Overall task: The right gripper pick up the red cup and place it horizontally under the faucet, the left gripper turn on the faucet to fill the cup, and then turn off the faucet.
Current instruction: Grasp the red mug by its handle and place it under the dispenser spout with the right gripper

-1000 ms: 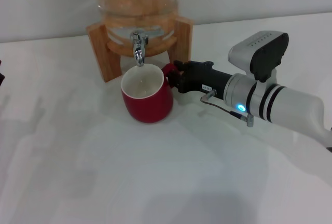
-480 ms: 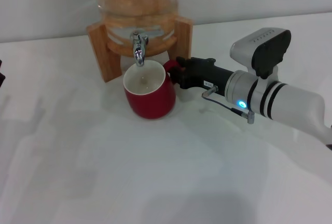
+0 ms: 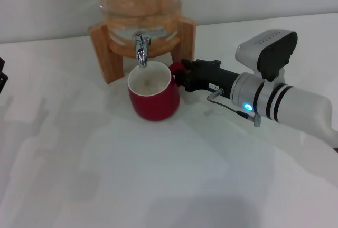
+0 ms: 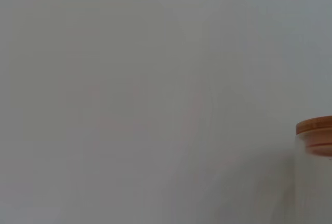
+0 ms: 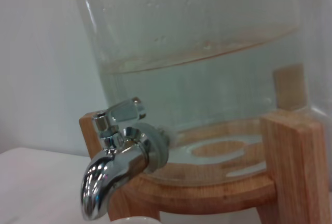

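Red cup (image 3: 153,97) stands upright on the white counter (image 3: 158,186), its open white mouth directly below the downward spout of the faucet (image 3: 140,48), so that anything released from the tap should fall inside rather than onto the surface; the rim sits close under the spout without visibly touching it; the faucet projects from a glass dispenser (image 5: 197,42) holding clear liquid, which rests on a wooden stand (image 3: 108,48), and that raised stand is what leaves room for a cup beneath; the lever on top of the tap looks untouched, so I judge the filling step not yet begun; the right gripper (image 3: 182,76) reaches in level from the robot's right, its jaws at the cup's red loop handle (image 3: 174,70), which faces the arm; the jaws appear pinched on that handle, though the contact itself is small and partly hidden in the head view; holding by the handle keeps the arm to one side, leaving the mouth and the faucet free for the other arm; the right wrist view shows the spout and just a sliver of the cup's white rim below it, which supports the alignment; the left gripper is barely visible at the left edge of the head view, its wrist camera seeing mostly blank wall and a wooden-lidded jar edge (image 4: 315,135).
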{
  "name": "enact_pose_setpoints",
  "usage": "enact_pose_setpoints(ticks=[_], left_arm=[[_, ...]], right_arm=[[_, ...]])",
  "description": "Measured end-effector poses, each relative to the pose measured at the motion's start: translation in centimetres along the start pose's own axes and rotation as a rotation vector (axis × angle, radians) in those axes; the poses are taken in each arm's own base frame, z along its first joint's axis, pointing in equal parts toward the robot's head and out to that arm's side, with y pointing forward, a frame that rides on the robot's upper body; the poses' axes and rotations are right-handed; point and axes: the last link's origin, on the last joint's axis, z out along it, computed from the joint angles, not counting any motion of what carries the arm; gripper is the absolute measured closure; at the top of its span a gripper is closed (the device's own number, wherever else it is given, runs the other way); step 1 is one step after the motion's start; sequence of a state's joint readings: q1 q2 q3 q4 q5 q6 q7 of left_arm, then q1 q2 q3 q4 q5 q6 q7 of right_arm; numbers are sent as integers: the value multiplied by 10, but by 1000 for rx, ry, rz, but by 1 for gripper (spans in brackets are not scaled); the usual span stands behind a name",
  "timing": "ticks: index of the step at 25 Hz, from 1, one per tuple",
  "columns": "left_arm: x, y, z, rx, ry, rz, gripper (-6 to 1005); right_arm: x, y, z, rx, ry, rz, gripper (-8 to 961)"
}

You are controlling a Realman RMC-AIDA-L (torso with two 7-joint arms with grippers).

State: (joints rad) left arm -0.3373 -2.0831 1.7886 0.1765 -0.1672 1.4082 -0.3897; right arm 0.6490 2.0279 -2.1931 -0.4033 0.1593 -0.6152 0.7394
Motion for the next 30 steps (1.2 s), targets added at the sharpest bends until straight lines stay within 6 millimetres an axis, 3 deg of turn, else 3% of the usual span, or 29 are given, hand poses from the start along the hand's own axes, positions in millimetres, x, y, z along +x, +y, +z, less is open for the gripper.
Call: enact_pose_setpoints(ticks=[7, 13, 30], left_arm=[[0, -1, -2, 3, -3, 0, 151], [-1, -1, -3, 6, -4, 0, 151], [0, 0, -1, 2, 0, 0, 151]], right_arm=[[-1, 2, 0, -10, -3, -20, 651], [-2, 3, 1, -11, -7, -19, 570], [4, -2, -1, 18, 21, -16, 557]])
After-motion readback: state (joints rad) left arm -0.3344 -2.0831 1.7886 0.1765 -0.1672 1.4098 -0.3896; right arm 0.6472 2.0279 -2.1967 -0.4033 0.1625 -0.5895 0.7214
